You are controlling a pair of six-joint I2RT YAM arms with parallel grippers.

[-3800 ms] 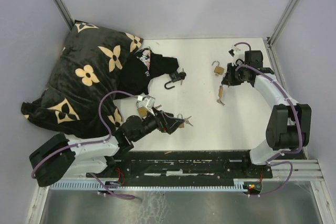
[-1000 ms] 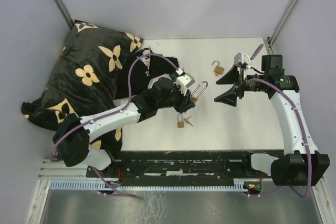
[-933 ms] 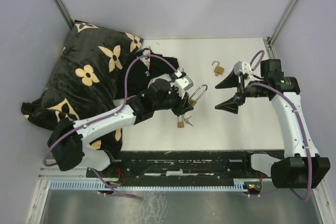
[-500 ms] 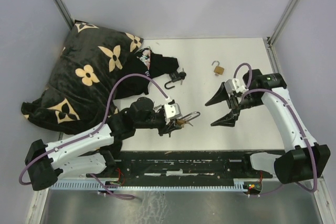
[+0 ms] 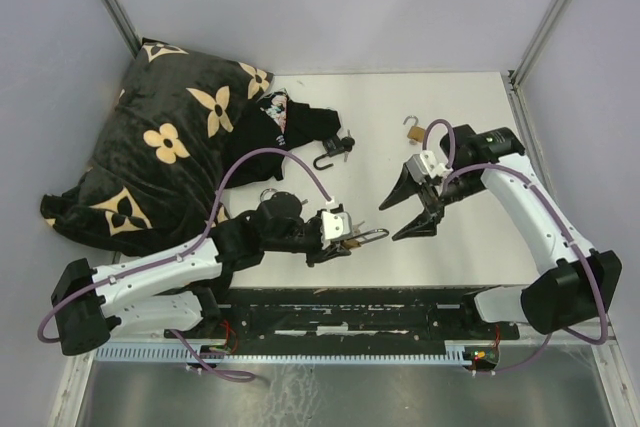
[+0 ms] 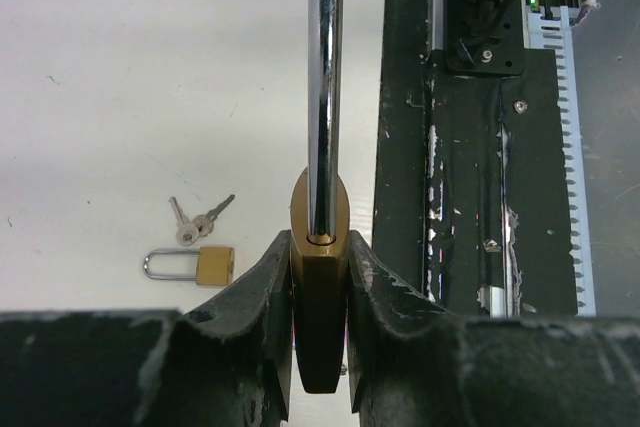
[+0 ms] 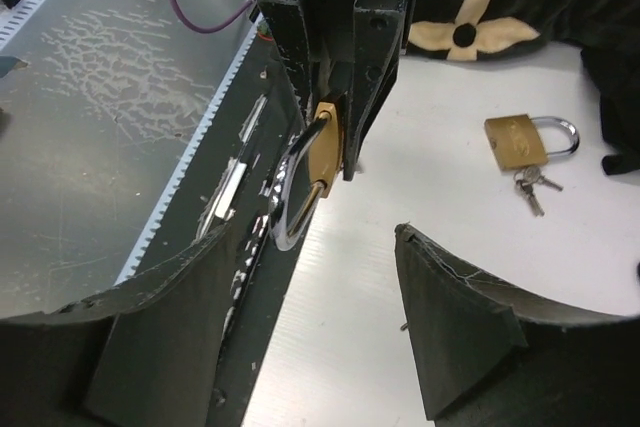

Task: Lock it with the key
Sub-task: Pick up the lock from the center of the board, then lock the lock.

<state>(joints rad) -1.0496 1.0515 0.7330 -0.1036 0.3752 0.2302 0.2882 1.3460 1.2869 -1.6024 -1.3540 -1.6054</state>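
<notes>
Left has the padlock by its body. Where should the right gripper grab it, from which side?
Probably the steel shackle: the left gripper clamps the padlock by its brass body, so only the shackle juts free, toward the open right gripper. Come from the right, closing across the loop.

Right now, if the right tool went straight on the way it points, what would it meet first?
Probably the padlock, shackle first, clamped in the left tool facing it, though the depth between them is unclear.
</notes>
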